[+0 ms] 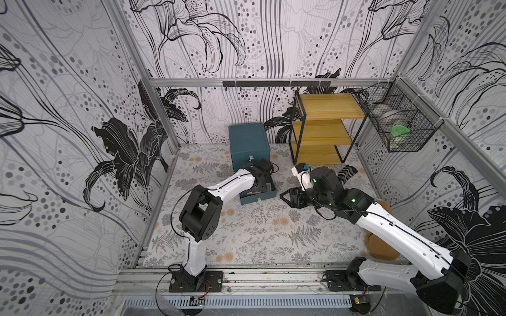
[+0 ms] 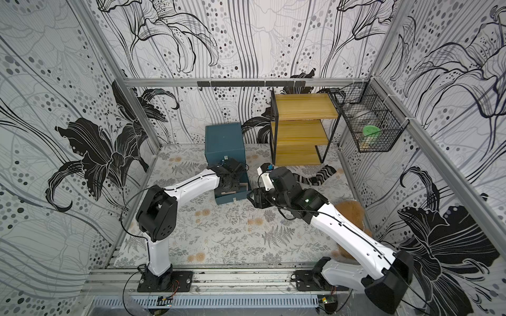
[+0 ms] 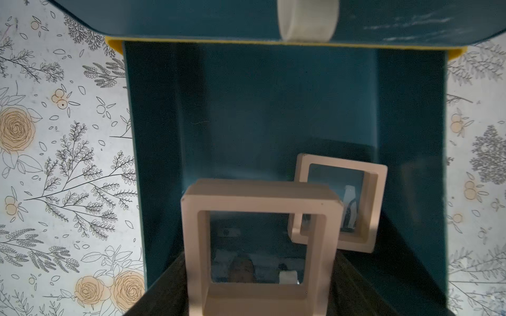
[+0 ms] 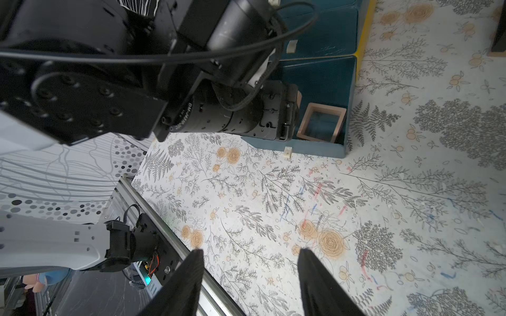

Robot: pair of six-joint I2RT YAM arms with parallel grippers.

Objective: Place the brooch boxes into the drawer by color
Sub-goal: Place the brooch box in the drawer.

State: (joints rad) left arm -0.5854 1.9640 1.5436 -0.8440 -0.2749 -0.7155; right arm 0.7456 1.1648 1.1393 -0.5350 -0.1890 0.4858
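Placement of the pinkish-tan pair seems to be the step in hand. From where I stand, the left claw (image 3: 261,254) reaches down into the pulled-out bottom drawer (image 1: 258,194) of the teal chest (image 1: 249,142). Its dark fingers (image 3: 164,290) press both sides of one pinkish box (image 3: 261,197), so it is closed on that box and holds it tilted inside the drawer. The second pinkish box (image 3: 342,202) rests already inside, by the right wall near the front corner (whether the two frames touch, I cannot tell). The right claw (image 4: 250,251) waits just right of the drawer, above the flowered table cover (image 1: 260,232), its fingers spread with nothing between them. I judge that the next move asks for lowering the held box until it lies flat on the free floor left of its partner. Then the fingers should spread and rise straight, without catching the white knob (image 3: 308,22) of the drawer above. The boxes are stiff square frames with matte rims, sharp corners and a clear, shiny centre that mirrors the room. The drawer walls look smooth and thin, like coated card, with a yellow strip at the edge.
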